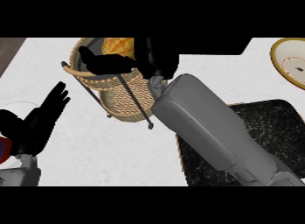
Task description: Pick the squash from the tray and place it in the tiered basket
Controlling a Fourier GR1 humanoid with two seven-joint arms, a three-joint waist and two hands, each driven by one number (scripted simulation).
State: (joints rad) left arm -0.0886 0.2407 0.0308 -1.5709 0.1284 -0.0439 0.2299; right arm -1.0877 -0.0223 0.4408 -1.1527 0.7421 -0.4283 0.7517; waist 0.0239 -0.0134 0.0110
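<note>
- The squash [118, 45], orange-yellow and ribbed, is seen at the far edge of the surface [116, 148], inside the upper rim of the tiered basket [126, 103]; only part of it shows, so its long axis cannot be told.
- The right robot hand [112, 63] is stretched across the basket, touching or just beside the squash on its near-left side; the squash lies just beyond the fingers.
- Whether the squash is gripped or already let go cannot be told: the fingers look spread and only partly curled, with the thumb pointing left over the basket's rim.
- The dark tray [277, 127] at the surface's right near edge is partly covered by the right forearm, and no squash is seen on it.
- The left robot hand [35, 120] rests open, fingers straight, near the surface's left edge, well apart from the basket, holding nothing.
- It is judged that release and withdrawal are what remain.
</note>
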